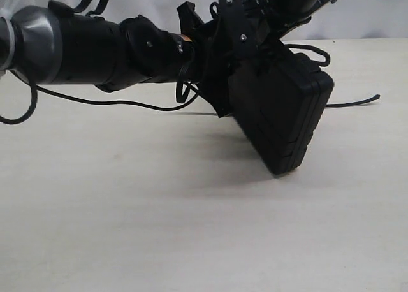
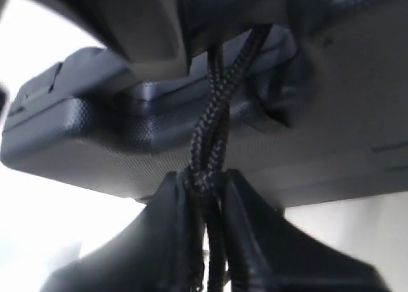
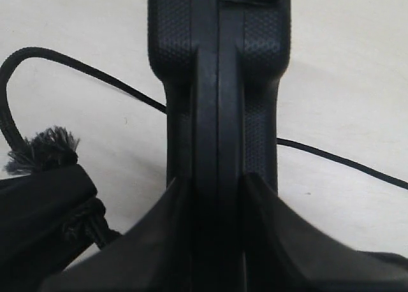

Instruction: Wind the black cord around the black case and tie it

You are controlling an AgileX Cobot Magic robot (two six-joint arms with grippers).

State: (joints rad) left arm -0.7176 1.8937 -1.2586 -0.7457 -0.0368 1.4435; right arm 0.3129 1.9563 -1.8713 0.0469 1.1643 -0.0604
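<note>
We hold the black case [image 1: 280, 120] tilted over the pale table [image 1: 159, 241], one corner low and close to the surface, though we cannot tell whether it touches. Our right gripper [image 3: 217, 187] is clamped on the case's handle, a finger pressed to either side of its seam. Our left gripper [image 2: 205, 177] is closed narrow on two strands of the black cord [image 2: 213, 113] just beside the case's textured wall, while more cord trails across the table on both sides.
</note>
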